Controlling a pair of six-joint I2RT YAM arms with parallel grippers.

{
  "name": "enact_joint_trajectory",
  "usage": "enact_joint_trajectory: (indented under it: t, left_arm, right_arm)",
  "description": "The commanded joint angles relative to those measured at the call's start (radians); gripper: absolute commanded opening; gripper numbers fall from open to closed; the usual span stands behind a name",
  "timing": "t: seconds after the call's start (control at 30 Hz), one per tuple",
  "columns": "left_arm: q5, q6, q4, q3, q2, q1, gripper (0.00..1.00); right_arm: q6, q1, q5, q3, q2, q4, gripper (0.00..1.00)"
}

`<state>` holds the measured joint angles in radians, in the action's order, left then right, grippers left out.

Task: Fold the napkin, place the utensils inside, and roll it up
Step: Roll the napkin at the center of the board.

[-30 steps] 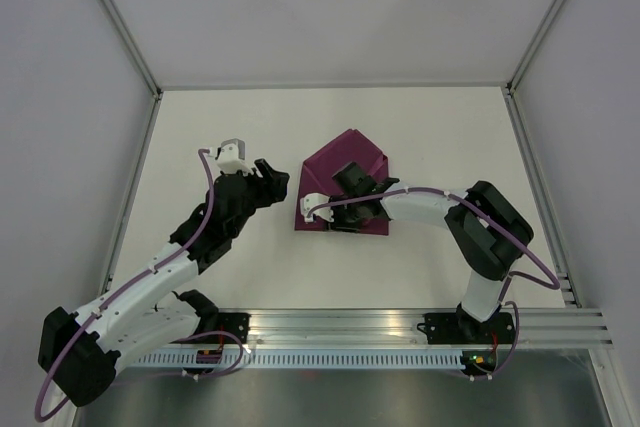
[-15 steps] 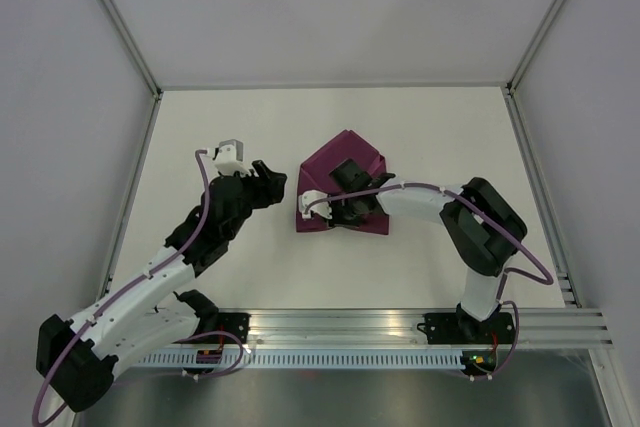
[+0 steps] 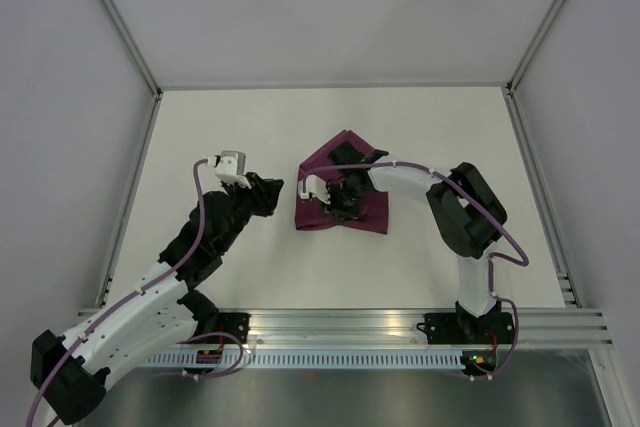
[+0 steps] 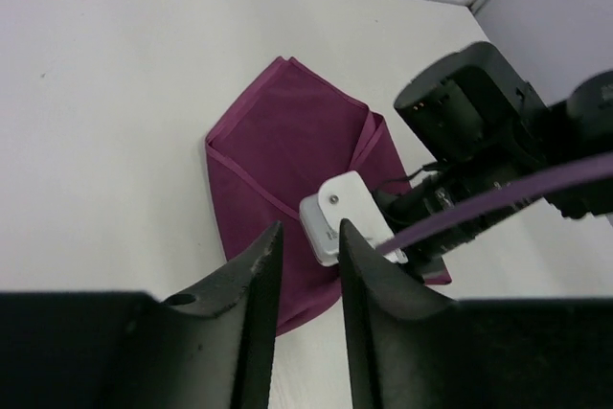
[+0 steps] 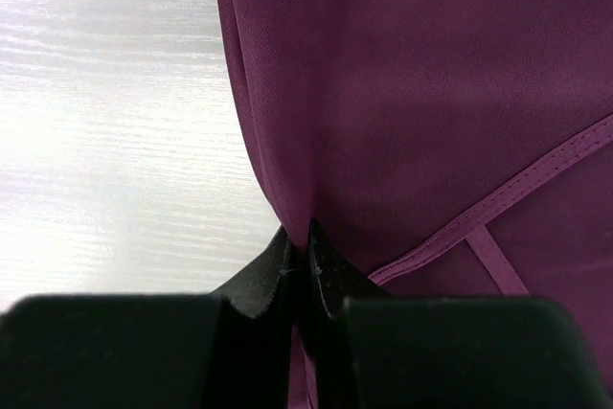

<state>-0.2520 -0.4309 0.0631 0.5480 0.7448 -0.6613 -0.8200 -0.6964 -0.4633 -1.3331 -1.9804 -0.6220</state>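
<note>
Napkin [image 3: 312,215] lies folded in the middle of the white table [image 3: 230,127]. Its right side is more bunched than a second ago. By now the right gripper [image 5: 299,241] has closed and pinches a fold of cloth tight. Just beside the napkin hangs the left gripper [image 4: 308,235], jaws closer together than before, holding nothing.

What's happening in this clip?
The right pincer is shut on a fold of the purple napkin, which lies partly folded. The left pincer hangs just to the napkin's left, jaws slightly apart and empty. No utensils are visible, so the job looks to be at the folding stage.
</note>
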Motion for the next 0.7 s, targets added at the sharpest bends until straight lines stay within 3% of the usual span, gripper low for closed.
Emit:
enact_joint_trajectory:
  t: [0.0,0.1,0.17,0.37,0.67]
  left_arm:
    - [0.056,0.116,0.125,-0.049,-0.022,-0.033,0.31]
    - [0.065,0.178,0.205,-0.089,-0.045,-0.078,0.09]
    - [0.057,0.225,0.240,-0.098,-0.048,-0.101,0.02]
    - [0.108,0.329,0.242,-0.074,0.028,-0.169,0.02]
    - [0.088,0.570,0.303,-0.042,0.287,-0.320,0.02]
  right_arm:
    - [-0.010,0.023,-0.057,-0.027,-0.098,-0.162,0.12]
    - [-0.016,0.047,-0.087,-0.072,-0.136,-0.212,0.12]
    - [-0.022,0.061,-0.100,-0.096,-0.169,-0.237,0.12]
    - [-0.030,0.075,-0.112,-0.150,-0.219,-0.292,0.11]
    - [-0.053,0.093,-0.140,-0.253,-0.305,-0.403,0.11]
